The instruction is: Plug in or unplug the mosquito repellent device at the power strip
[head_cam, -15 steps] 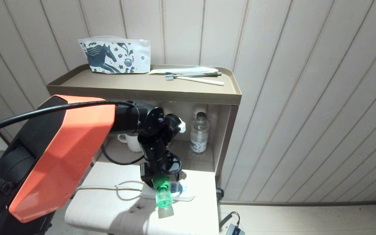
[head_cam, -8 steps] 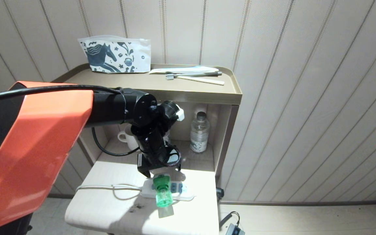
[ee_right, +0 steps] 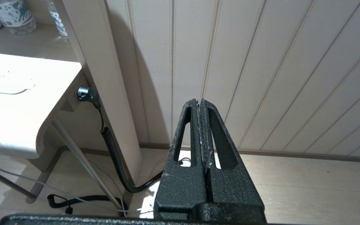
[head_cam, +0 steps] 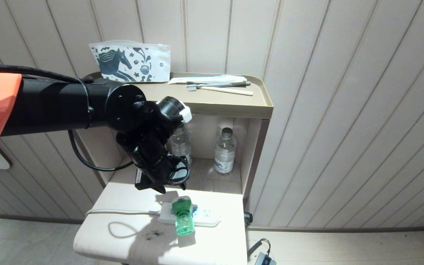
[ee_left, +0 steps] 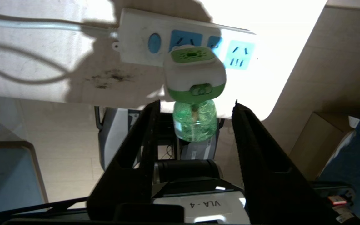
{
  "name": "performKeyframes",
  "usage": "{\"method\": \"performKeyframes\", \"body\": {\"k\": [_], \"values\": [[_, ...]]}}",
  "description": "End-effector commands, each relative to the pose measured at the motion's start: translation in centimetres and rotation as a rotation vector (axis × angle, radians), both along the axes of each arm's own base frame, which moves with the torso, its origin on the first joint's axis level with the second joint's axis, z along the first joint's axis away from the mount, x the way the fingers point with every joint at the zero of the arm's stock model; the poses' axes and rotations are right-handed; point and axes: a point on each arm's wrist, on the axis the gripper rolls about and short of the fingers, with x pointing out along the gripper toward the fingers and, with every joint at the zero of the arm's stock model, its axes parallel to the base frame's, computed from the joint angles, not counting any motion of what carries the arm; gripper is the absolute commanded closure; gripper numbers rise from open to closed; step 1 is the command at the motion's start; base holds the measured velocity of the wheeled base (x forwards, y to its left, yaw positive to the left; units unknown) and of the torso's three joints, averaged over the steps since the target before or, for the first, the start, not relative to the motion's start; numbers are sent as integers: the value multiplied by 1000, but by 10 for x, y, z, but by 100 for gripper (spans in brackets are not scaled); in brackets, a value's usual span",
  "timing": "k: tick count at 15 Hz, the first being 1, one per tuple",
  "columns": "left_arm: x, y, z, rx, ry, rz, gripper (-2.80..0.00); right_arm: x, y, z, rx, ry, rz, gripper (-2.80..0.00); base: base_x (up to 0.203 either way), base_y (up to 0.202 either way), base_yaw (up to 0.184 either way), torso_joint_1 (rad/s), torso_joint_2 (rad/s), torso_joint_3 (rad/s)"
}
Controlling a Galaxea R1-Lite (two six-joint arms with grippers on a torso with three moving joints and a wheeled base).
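Note:
The mosquito repellent device [head_cam: 182,218], with its green-and-white head and green liquid bottle, stands plugged into the white power strip [head_cam: 207,220] on the small table. My left gripper [head_cam: 163,187] hangs above and behind it, open and touching nothing. In the left wrist view the device [ee_left: 194,75] sits on the power strip [ee_left: 136,42] beyond my open left gripper [ee_left: 195,104], well clear of both black fingers [ee_left: 148,125]. My right gripper [ee_right: 198,101] is shut and empty, parked low beside the panelled wall.
Two water bottles [head_cam: 225,151] [head_cam: 180,145] stand in the cabinet niche behind the table [head_cam: 123,235]. On the cabinet top [head_cam: 212,105] lie a printed pouch [head_cam: 131,62] and toothbrushes [head_cam: 219,87]. The strip's white cord [head_cam: 123,212] loops left. A black plug [ee_right: 85,93] hangs at the table's right side.
My left gripper has let go of the device, then risen and drawn back to the left. The device stays plugged into the strip.

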Motion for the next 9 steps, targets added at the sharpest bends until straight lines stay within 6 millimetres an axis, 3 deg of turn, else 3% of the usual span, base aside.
{"method": "performKeyframes", "body": {"k": [1,3,9], "values": [[-8,6,4,2,6,4,0,0,0,0,0,0,0,0,0,0,0,0,0,0],[-22,16,12,-1,3,4,0,0,0,0,-1,0,2,0,0,0,0,0,0,0],[-72,73,51,-46,-98,22,0,0,0,0,0,0,1,0,0,0,0,0,0,0]]}}
